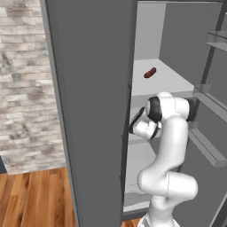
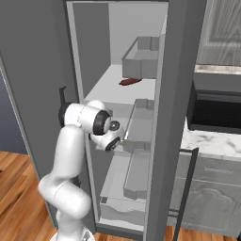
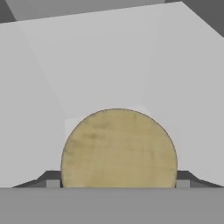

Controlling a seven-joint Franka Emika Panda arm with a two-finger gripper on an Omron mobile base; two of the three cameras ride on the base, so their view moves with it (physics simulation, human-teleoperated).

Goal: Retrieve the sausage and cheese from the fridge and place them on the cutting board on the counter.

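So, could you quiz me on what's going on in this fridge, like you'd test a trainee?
1. True or false: the sausage lies on a shelf above the level the arm reaches into.
2. What sits between the fingertips of the tool? A) the cheese B) a bottle C) an egg
3. Fill in: one door of the fridge stands ____.

Key: 1 true; 2 A; 3 open.
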